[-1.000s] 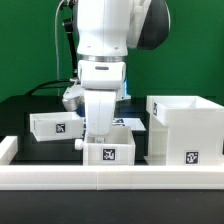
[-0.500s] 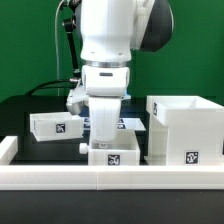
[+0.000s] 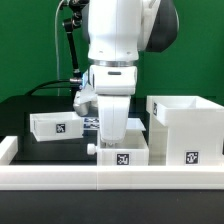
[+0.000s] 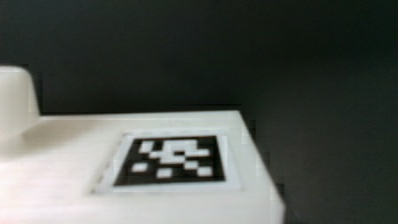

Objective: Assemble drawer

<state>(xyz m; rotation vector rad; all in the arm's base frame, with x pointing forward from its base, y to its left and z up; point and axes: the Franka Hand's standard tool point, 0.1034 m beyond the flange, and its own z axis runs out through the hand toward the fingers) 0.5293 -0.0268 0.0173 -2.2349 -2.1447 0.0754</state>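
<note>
My gripper point(image 3: 115, 140) reaches straight down into a small open-topped white drawer box point(image 3: 124, 157) just behind the front rail, and its fingertips are hidden by the box wall. The box moves with the gripper, so it looks gripped. The wrist view shows a tagged white face point(image 4: 173, 160) very close, with no fingers visible. The large white case point(image 3: 186, 135), open at the top, stands just to the exterior view's right of the held box. The second small box point(image 3: 55, 125) lies on the exterior view's left.
A low white border rail point(image 3: 60, 178) runs along the front of the black table. The marker board point(image 3: 92, 122) lies behind the gripper, mostly hidden by the arm. A dark cable hangs behind the arm on the exterior view's left.
The gripper and the small box in it have moved toward the exterior view's right, closer to the large case. The case and the other small box have not moved.
</note>
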